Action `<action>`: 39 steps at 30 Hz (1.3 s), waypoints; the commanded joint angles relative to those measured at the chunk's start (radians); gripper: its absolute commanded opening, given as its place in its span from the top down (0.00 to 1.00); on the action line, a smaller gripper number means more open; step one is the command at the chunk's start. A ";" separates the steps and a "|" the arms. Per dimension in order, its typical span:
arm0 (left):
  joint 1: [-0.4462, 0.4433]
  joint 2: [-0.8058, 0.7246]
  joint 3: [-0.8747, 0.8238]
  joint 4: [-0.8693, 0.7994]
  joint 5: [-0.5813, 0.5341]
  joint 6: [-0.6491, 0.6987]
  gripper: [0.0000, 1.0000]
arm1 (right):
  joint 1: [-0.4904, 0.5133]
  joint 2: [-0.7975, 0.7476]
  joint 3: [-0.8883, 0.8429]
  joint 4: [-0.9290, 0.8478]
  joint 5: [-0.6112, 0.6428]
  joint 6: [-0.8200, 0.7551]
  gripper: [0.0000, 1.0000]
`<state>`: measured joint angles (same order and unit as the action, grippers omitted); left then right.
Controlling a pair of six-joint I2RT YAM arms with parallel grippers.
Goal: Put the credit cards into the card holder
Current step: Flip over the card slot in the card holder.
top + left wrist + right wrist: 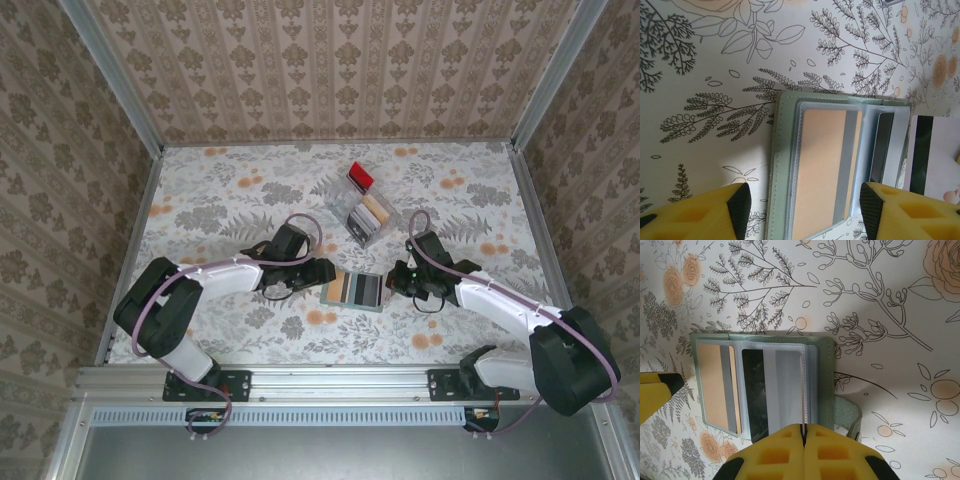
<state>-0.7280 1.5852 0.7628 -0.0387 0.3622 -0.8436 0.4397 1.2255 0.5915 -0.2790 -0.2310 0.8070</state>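
The card holder (pixel 354 290), a sage-green wallet, lies open and flat between my two grippers. A tan credit card (pixel 822 165) sits in its left clear sleeve and a dark one (pixel 754 390) in the sleeve beside it. My left gripper (pixel 805 210) is open, its black fingertips (pixel 739 209) straddling the tan-card half of the card holder (pixel 777 165) without touching it. My right gripper (pixel 803 429) is shut on a thin pale credit card (pixel 804 390), seen edge-on over the wallet's right sleeve. In the left wrist view that card (pixel 935 155) shows a black stripe.
A clear plastic tray (pixel 366 212) with a red end piece (pixel 361 178) stands behind the wallet and holds several more cards. The wallet's strap with its snap (pixel 847 415) sticks out on the right. Patterned walls enclose the flowered tabletop.
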 commanded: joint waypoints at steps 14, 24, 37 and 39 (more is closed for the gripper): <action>-0.033 0.039 0.014 -0.004 0.001 0.023 0.42 | 0.011 0.012 -0.063 0.088 0.002 -0.009 0.99; -0.039 0.057 0.006 0.008 0.003 0.019 0.49 | 0.016 0.028 -0.059 0.132 -0.027 0.024 0.99; -0.044 0.057 0.010 0.003 -0.002 0.021 0.52 | 0.017 -0.038 0.010 0.015 -0.001 0.006 0.97; -0.043 0.059 0.010 0.003 -0.002 0.021 0.52 | 0.018 -0.039 0.008 0.022 -0.004 0.006 0.97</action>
<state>-0.7654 1.6302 0.7700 -0.0372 0.3614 -0.8402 0.4500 1.2034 0.5743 -0.2199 -0.2356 0.8146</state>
